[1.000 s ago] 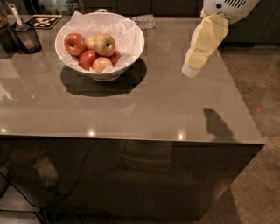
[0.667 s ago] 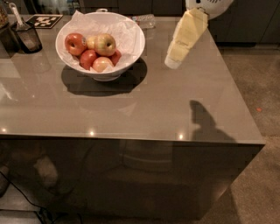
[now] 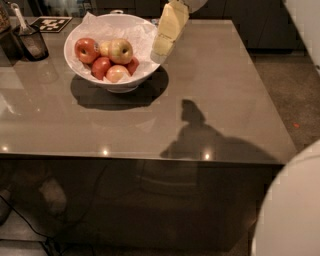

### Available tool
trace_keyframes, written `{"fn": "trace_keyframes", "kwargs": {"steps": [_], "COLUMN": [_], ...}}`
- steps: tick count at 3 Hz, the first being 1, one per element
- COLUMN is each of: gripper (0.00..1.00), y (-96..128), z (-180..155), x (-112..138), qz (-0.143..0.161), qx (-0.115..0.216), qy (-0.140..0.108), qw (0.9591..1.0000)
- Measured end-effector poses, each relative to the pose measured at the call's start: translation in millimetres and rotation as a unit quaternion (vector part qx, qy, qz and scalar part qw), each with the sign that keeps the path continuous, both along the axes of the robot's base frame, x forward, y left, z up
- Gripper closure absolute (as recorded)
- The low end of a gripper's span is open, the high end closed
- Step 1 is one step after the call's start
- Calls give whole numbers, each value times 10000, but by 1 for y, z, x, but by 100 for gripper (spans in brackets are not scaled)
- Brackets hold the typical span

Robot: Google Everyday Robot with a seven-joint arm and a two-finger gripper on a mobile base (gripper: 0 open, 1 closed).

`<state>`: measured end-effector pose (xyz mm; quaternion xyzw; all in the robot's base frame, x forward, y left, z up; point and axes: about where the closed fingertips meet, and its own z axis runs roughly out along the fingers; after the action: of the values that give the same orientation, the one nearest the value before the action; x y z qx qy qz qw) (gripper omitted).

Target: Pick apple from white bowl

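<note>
One gripper (image 3: 161, 50): pale yellow, hangs tilted over the right rim of the white bowl (image 3: 80, 70), tip pointing down at the edge of the paper lining, above the fruit and apart from it.
Gripper state: cannot tell whether open or closed.
Apple (image 3: 120, 50): largest of the fruit, yellow-green with a red-orange blush; lies inside the white bowl near its middle, on top of the heap, left of the gripper and untouched by it.
White bowl: large, deep, round and glossy; stands upright and holds several apples.
Paper (image 3: 142, 32): white and crumpled, lines the white bowl and pokes up past its far rim.
Red apples (image 3: 86, 49): inside the white bowl, packed against the apple at its left, front and right.
Small pale yellow apple (image 3: 104, 47): inside the white bowl, wedged between the leftmost red apple and the apple.
Pale pinkish apple (image 3: 117, 73): against the near wall of the white bowl.
Dark container (image 3: 32, 42): left of the white bowl and apart from it, with a utensil (image 3: 17, 12) sticking up.
Marker card (image 3: 52, 23): black-and-white pattern, lies flat behind and left of the white bowl.
Table (image 3: 225, 90): grey-brown and glossy, bears the white bowl.
Arm shadow (image 3: 200, 135): dark patch on the table, in front and right of the white bowl, well apart.
Robot body (image 3: 295, 210): white and curved, far to the front right of the white bowl.
</note>
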<state>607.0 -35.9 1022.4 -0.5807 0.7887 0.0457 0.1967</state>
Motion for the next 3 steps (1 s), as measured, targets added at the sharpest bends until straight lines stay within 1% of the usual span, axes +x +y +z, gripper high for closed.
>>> {"fn": "trace_keyframes", "kwargs": {"steps": [1,2,3], "gripper": [0,0,0], "y": [6,36,81], "z": [4,-10,-30], "x": [8,18,40], "qz": [-15,362,583], "qx": [106,210,233], "qy": [-155,-30,197], "qw": [9998,9991,9978]}}
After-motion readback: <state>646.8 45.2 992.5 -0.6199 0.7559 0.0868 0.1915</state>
